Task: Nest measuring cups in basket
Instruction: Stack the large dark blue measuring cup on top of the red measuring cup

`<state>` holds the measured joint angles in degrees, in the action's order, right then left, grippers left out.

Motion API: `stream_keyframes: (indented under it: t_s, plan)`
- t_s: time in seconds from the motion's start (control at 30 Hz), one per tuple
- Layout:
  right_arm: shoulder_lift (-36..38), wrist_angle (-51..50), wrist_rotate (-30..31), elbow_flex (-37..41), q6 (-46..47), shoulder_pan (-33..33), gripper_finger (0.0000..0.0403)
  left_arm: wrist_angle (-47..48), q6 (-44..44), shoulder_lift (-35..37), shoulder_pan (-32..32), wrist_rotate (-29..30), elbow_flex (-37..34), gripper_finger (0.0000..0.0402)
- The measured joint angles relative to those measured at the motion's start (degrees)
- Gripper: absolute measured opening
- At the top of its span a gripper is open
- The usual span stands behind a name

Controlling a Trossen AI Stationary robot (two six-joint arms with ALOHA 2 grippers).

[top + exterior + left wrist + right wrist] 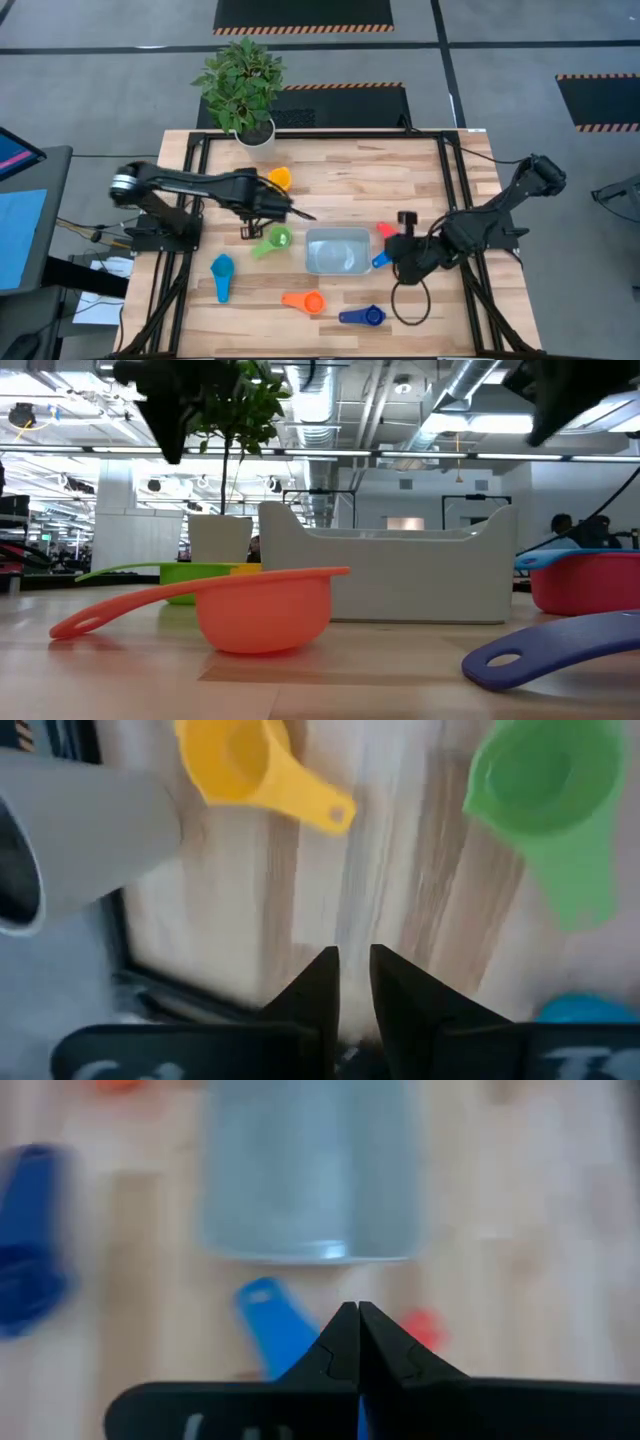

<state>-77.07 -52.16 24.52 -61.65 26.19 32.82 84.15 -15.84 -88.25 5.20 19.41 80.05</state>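
Our left gripper (354,982) hangs over bare wood between the yellow cup (235,760) and the green cup (545,780), its fingers (318,985) nearly together with only a thin slit between them, pinching nothing. Our right gripper (358,1342) has its tips pressed tight together. It is empty too, and sits just by the basket's (318,240) right end, above the handle of a blue cup (277,1325) that sits in the red cup (386,231).

From above, the basket lies mid-table and looks empty; only the blue cup in the red one is nested yet. The cups are scattered around it:
- yellow near the plant pot (256,134)
- green just left of the basket
- light blue cup (221,270) further left and nearer the front edge
- orange cup (305,300) in front of the basket
- dark blue cup (364,316) at front right

We judge these cups to be light, stiff plastic with smooth, fairly slippery walls. They will likely skid or tip if nudged sideways, and are unlikely to break. The flat handle looks like the surest hold, taken across its width close to the bowl so the cup does not swing. A rim pinch, one finger inside, might also serve. Nesting will probably want the largest set in first.
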Motion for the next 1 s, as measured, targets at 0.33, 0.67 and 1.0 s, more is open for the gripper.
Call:
stream_keyframes:
  t_s: [0.33,0.67,1.0]
  plan:
    - [-4.5,5.7,-13.1,0.0,-0.7,3.1,0.0018,-24.4,2.7,9.2,5.7,5.9,-6.0,0.002]
    - [-15.1,7.5,-13.5,0.0,3.7,0.4,0.0019,-29.9,14.9,8.6,4.3,9.8,-11.9,0.0015]
    - [-15.1,8.8,-14.2,0.0,3.8,-0.1,0.0009,-50.7,20.9,8.5,4.1,4.9,-24.7,0.0002]
